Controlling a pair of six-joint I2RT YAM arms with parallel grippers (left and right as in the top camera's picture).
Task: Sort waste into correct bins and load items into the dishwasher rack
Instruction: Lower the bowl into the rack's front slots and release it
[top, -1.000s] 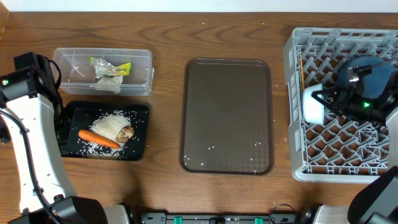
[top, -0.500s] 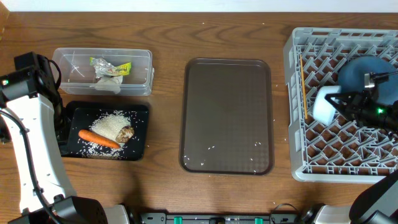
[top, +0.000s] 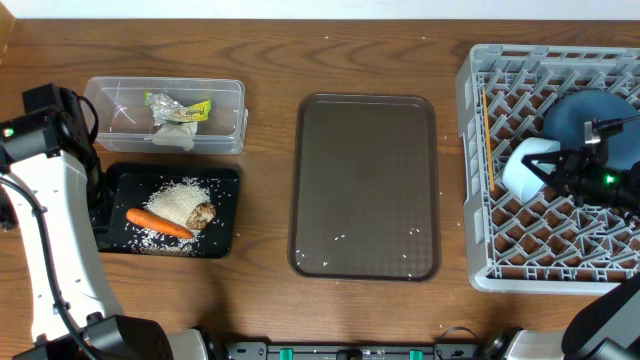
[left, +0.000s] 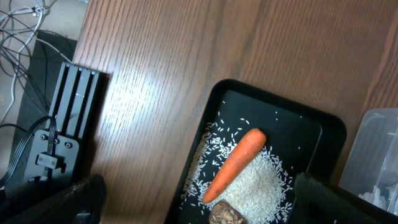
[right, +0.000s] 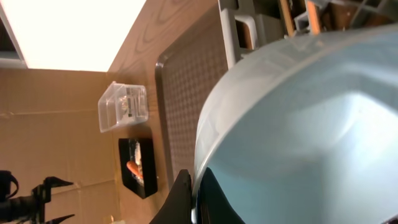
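My right gripper (right: 194, 180) is shut on the rim of the small light-blue bowl (right: 298, 124), held tilted over the left part of the grey dishwasher rack (top: 480, 272). In the overhead view the bowl (top: 522, 170) sits just left of the gripper (top: 560, 172). A dark-blue plate (top: 585, 110) and wooden chopsticks (top: 488, 130) are in the rack. My left gripper (left: 199, 202) is open above the black tray (left: 273, 106), which holds a carrot (left: 235, 163), rice (left: 264, 186) and a brown lump (left: 225, 214). The clear tub (top: 235, 100) holds a tissue (top: 175, 132) and a wrapper (top: 188, 107).
The dark brown serving tray (top: 365, 185) lies in the middle of the table, with a few rice grains on it. The left arm's base and cables are by the table's front edge.
My right gripper has carried the light-blue bowl from the rack's left edge a little to the right, further over the rack, and tilted it. The left arm has not moved.
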